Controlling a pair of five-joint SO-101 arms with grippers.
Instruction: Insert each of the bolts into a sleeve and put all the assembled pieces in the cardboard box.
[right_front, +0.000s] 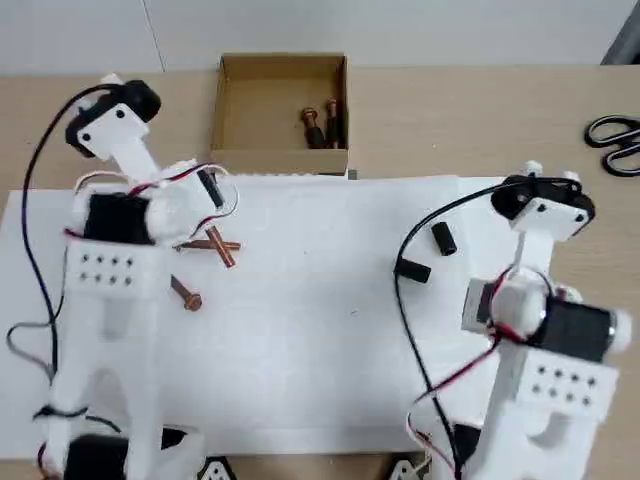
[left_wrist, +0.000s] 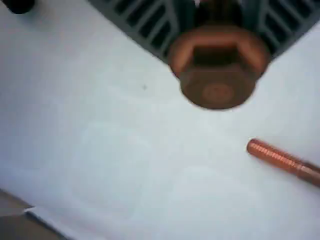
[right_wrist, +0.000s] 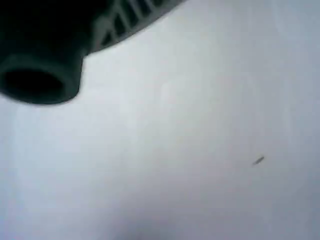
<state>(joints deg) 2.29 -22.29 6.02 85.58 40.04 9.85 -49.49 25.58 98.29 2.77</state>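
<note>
Over white sheet (right_front: 330, 340), left end effector (left_wrist: 220, 17) clamps copper hex-head bolt (left_wrist: 217, 75), right end effector (right_wrist: 85, 25) a black sleeve (right_wrist: 37, 80).

Box behind, loose parts on the sheet.
The box (right_front: 226, 96) stands on the table (right_front: 450, 110) behind the sheet (right_front: 320, 340), with two assembled pieces (right_front: 322, 127) in its right half. Two bolts (right_front: 222, 246) lie on the sheet's left and two sleeves (right_front: 444, 238) on its right. Scissors (right_front: 612, 142) lie at the table's far right.

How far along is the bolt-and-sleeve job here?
Done: two assembled pieces lie in the cardboard box. In hand: the left gripper holds a bolt; the right gripper seems to hold a sleeve. To do: loose bolts and two spare sleeves on the mat need joining and boxing.
</note>
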